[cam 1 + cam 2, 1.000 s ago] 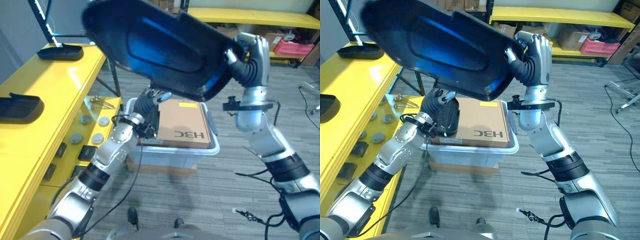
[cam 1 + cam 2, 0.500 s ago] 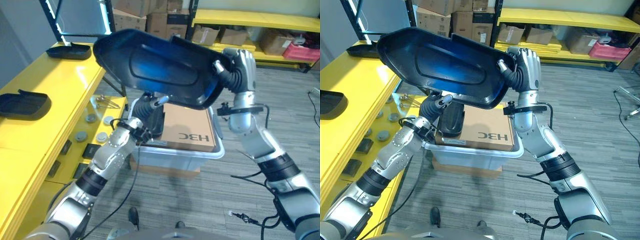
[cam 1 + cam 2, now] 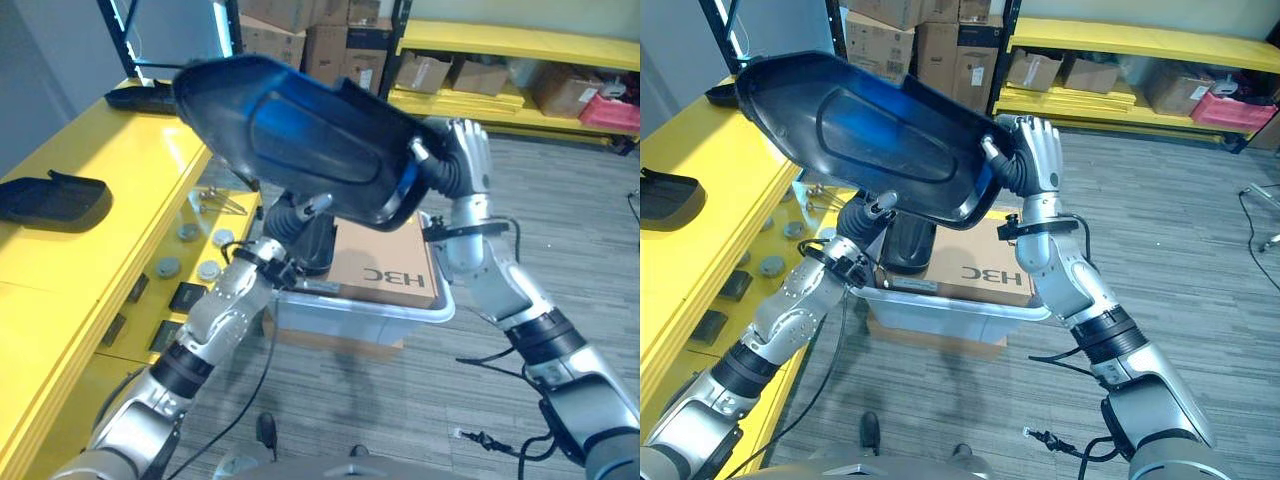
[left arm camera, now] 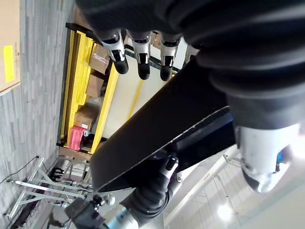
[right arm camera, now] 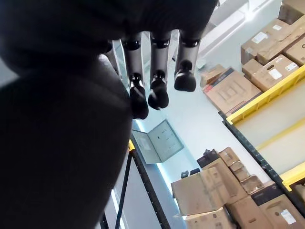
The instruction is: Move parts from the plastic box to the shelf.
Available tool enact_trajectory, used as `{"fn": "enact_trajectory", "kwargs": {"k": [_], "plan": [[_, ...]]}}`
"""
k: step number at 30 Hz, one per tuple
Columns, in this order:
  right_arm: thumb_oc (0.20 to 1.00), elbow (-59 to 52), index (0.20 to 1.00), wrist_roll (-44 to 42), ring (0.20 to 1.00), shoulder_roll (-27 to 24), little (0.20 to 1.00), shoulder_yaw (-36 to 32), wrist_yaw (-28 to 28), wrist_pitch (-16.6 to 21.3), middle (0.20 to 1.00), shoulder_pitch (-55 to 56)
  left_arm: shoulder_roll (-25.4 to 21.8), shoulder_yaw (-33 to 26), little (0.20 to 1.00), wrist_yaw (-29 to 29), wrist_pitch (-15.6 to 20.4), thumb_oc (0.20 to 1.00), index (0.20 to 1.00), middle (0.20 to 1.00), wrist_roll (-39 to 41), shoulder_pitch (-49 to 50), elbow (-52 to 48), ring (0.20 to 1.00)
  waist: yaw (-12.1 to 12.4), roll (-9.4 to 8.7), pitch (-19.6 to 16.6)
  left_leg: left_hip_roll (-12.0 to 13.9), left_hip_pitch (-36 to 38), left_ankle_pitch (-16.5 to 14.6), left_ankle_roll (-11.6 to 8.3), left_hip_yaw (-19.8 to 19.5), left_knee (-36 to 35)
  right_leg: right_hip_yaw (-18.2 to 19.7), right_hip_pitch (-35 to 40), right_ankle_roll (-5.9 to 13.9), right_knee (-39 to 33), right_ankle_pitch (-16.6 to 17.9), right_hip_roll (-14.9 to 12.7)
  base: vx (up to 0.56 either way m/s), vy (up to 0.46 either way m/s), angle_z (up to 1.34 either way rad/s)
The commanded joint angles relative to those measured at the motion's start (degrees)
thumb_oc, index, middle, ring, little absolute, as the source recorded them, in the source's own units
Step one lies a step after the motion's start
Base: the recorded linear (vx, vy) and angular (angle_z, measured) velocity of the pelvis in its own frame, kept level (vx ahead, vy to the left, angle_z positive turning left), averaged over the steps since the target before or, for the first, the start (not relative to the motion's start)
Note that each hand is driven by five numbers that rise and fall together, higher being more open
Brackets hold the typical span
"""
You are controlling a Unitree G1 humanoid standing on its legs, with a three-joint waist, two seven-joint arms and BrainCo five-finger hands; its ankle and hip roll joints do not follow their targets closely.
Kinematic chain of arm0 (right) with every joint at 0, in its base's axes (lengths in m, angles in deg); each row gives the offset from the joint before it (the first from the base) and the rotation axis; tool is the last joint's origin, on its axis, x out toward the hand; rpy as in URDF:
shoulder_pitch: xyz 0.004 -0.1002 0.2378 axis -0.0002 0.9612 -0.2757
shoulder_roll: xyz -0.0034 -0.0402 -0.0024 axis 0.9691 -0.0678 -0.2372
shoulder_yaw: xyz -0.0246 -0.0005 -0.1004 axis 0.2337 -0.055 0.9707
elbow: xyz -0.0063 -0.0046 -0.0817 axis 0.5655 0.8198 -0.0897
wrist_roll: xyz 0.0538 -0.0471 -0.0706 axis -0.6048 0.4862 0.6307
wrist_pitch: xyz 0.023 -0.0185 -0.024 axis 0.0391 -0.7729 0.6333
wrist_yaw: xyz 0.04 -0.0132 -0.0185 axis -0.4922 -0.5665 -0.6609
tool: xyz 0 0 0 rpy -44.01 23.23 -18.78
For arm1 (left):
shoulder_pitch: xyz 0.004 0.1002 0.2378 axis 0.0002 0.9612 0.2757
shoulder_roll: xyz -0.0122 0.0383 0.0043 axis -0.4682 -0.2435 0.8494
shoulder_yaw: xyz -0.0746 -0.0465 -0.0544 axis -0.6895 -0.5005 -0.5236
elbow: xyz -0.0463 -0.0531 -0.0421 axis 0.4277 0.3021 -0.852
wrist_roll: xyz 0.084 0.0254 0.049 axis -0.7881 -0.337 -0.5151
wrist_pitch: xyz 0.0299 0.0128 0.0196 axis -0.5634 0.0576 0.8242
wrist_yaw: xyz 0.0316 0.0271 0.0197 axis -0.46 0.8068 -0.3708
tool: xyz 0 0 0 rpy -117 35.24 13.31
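A large black part (image 3: 870, 140), a long shallow shell with a blue sheen in its hollow, is being carried in the air between both hands, above the plastic box (image 3: 950, 300) and tilting over the edge of the yellow shelf (image 3: 90, 250). The right hand (image 3: 1032, 155) is propping the part's near end: its palm is lying against the rim, and its fingers (image 5: 157, 81) are standing straight and slightly apart past the edge rather than curling round it. The left hand (image 3: 292, 213) is reaching up beneath the part's underside, and in the left wrist view its fingers (image 4: 143, 52) are hanging loosely straight in a row beside the dark panel; whether they are touching the part cannot be told. The box is sitting on the floor beside the shelf, holding a cardboard carton (image 3: 975, 260) and another dark part (image 3: 908, 242) standing at its left end. Two more black parts are lying on the shelf top, one (image 3: 55, 198) near the front and one (image 3: 140, 98) further back by the shelf's upright
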Motion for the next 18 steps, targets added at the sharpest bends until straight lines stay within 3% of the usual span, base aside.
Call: {"fn": "enact_trajectory", "kwargs": {"k": [1,8,9,10,14,18], "plan": [[0.200,-4.8,0.200,-0.5,0.200,0.9,0.200,1.4,-1.9,5.1,0.200,-5.0,0.9,-0.8,1.000,3.1,5.4,1.000,1.000,1.000,-2.9,-4.4,-1.0,1.000,1.1,-1.49,-1.1,1.5,8.0,-13.0,-1.95,0.8,0.0,-1.0,1.0,0.43,0.5,-5.9,-0.8,0.00,0.000,0.00],[0.200,-8.4,0.200,-3.7,0.200,3.8,0.200,1.8,-4.8,7.2,0.200,-1.1,1.7,-2.8,1.000,9.1,8.6,1.000,1.000,1.000,-3.8,-3.9,-0.4,1.000,1.0,-1.60,-0.9,1.5,8.1,-13.0,-1.88,0.9,0.0,-0.9,1.0,0.39,0.6,-6.1,-0.8,0.00,0.000,0.00],[0.200,-8.5,0.200,-4.0,0.200,3.9,0.200,1.8,-4.9,7.3,0.200,-0.8,1.7,-2.8,0.661,9.1,9.0,0.661,0.661,0.661,-3.5,-3.8,-0.3,0.661,1.0,-1.61,-0.9,1.5,8.1,-13.0,-1.88,0.9,0.0,-0.9,1.0,0.39,0.7,-6.1,-0.8,0.00,0.000,0.00],[0.200,-9.0,0.200,-5.1,0.200,4.4,0.200,1.8,-5.5,7.6,0.200,0.1,2.0,-2.9,0.200,9.1,10.3,0.200,0.200,0.200,-2.5,-3.5,-0.5,0.200,0.9,-1.61,-0.8,1.6,8.1,-13.0,-1.95,0.9,0.0,-0.9,0.8,0.43,0.8,-6.1,-0.8,0.00,0.000,0.00],[0.200,-9.8,0.200,-7.5,0.200,8.1,0.200,3.7,-6.4,7.1,0.200,2.9,3.6,-3.0,0.200,11.3,13.7,0.200,0.200,0.200,-2.1,-3.3,-1.5,0.200,0.8,-1.60,-0.5,1.7,8.0,-13.0,-2.07,0.9,0.0,-0.9,0.7,0.47,0.9,-6.1,-0.9,0.00,0.000,0.00],[0.200,-9.7,0.200,-8.4,0.200,12.3,0.200,6.3,-6.8,7.7,0.200,6.0,5.5,-1.5,0.200,9.2,15.0,0.200,0.200,0.200,-2.0,-3.6,-1.9,0.200,0.8,-1.63,0.0,1.6,7.7,-12.9,-1.94,0.9,0.0,-1.2,0.5,0.63,1.2,-6.1,-1.2,0.00,0.000,0.00]]}}
